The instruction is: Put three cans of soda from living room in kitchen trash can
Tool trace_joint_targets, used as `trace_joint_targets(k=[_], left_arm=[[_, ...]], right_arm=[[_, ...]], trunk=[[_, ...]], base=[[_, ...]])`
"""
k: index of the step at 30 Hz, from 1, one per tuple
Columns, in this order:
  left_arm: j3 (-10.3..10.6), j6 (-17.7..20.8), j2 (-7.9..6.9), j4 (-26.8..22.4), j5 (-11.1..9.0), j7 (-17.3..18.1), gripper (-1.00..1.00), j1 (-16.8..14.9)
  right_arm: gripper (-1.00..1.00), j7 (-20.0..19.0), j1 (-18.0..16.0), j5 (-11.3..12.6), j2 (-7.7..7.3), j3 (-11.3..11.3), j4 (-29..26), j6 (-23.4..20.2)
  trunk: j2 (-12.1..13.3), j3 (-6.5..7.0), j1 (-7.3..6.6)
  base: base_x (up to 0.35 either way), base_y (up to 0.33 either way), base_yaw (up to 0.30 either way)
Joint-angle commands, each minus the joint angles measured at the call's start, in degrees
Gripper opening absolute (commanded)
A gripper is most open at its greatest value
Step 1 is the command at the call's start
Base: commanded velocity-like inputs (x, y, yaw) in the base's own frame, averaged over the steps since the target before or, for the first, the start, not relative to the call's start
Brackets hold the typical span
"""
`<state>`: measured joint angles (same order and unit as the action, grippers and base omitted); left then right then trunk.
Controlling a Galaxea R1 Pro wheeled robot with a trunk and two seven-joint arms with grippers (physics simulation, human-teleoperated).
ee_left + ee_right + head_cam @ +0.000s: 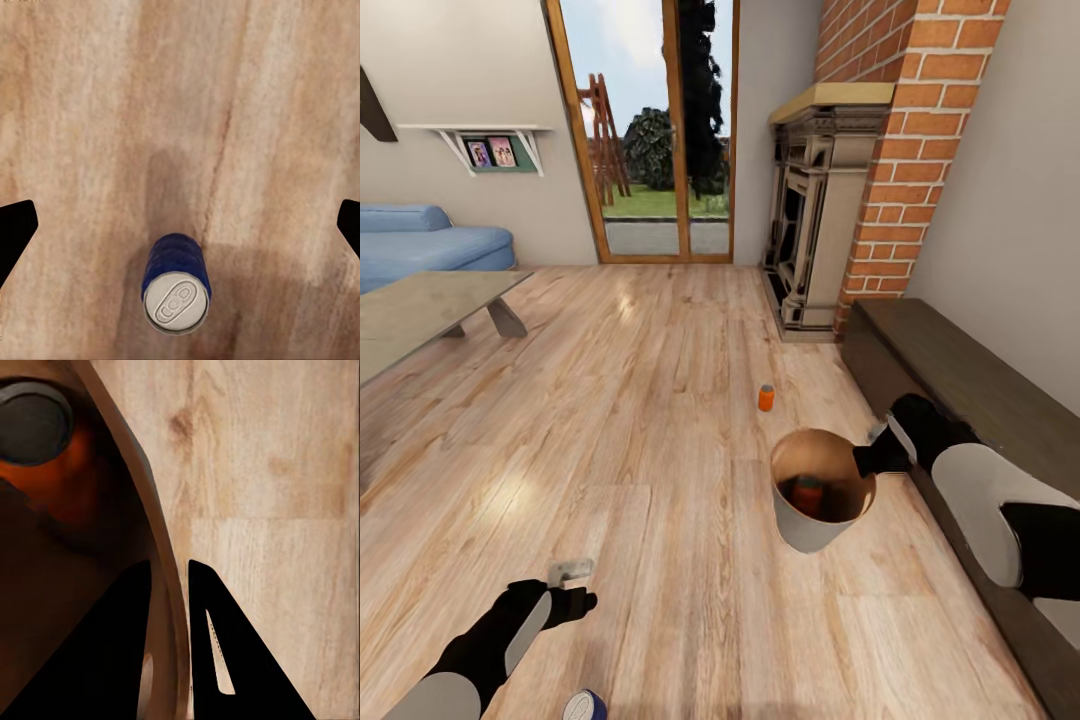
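Observation:
The grey trash can point(801, 531) stands on the wood floor, and my right gripper point(876, 456) is shut on its rim. In the right wrist view the fingers point(225, 645) straddle the trash can's thin wall point(166, 585). One orange can of soda point(807, 493) lies inside on the brown bottom point(34, 431). A second orange can point(766, 397) stands upright on the floor just beyond the bin. The dark blue can point(585, 706) stands near my base; in the left wrist view it point(177, 289) is upright below my open left gripper point(180, 225), which hovers above the floor point(572, 588).
A long dark low cabinet point(970, 380) runs along the right wall beside the bin. The brick fireplace point(830, 220) and glass doors point(660, 130) are ahead. A grey-topped coffee table point(420, 310) and blue sofa point(420, 245) sit at left.

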<state>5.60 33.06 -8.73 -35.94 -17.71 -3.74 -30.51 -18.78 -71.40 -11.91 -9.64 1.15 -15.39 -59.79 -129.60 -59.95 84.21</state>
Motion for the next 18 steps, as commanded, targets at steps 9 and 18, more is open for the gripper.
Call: trace_joint_targets(k=[9, 18], left_arm=[[0.0, 0.0, 0.10, 0.0, 0.0, -0.2, 1.00, 0.0], [0.2, -0.1, 0.11, 0.1, 0.2, -0.2, 1.00, 0.0]], right_arm=[[-1.00, -0.4, -15.4, 1.4, -3.37, 0.1, 16.3, -0.2], [-1.00, -0.4, -17.0, 1.2, -4.67, 0.4, 17.6, -0.2]], trunk=[[0.0, 0.00, 0.00], [-3.6, -1.61, 1.97]], base=[[0.000, 0.000, 0.000], [0.000, 0.000, 0.000]])
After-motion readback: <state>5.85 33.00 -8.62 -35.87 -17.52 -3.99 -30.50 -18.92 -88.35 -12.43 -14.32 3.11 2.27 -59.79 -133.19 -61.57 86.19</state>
